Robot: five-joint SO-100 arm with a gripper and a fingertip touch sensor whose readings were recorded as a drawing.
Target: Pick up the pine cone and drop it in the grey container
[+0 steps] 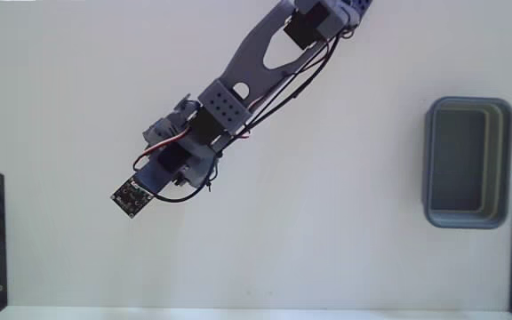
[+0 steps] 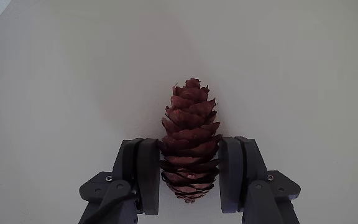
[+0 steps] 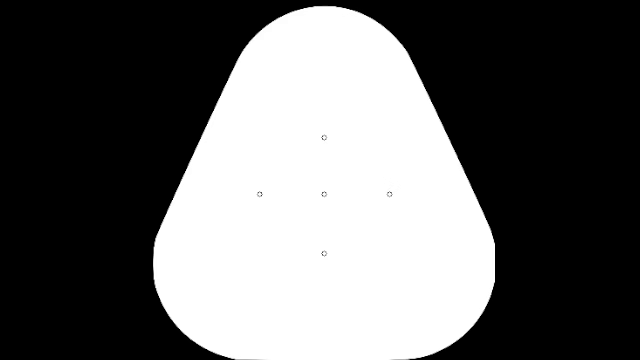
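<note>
Fixed view, arm: the arm (image 1: 238,98) reaches from the top edge down and to the left over the white table (image 1: 345,240), ending at the wrist camera board (image 1: 132,196).
Fixed view, gripper: the fingers lie under the wrist body and are hidden here, so their opening cannot be read from this view.
Fixed view, pine cone: not visible; judged to be hidden beneath the wrist.
Fixed view, grey container (image 1: 468,162): stands at the right side of the table, well apart from the wrist, open side up and with nothing inside.
Wrist view, gripper (image 2: 190,177): the two dark pads sit either side of the pine cone (image 2: 190,146), narrowed to the cone's width and touching its scales on both sides.
Wrist view, grip place: the pads hold the lower, wider half; the tip projects forward beyond them.
Wrist view, lift state: whether the cone is off the table cannot be told.
Step in hand: securing the grasp before the lift, as judged.
Procedure, grip: close only until the scales stop yielding; they are brittle and uneven, so excess force may crack them or roll the cone.
Procedure, lift: raise straight up before any sideways travel.
Procedure, carry: cross toward the container at a height clearing its thick rim.
Procedure, release: centre over the dark interior, then open the fingers.
</note>
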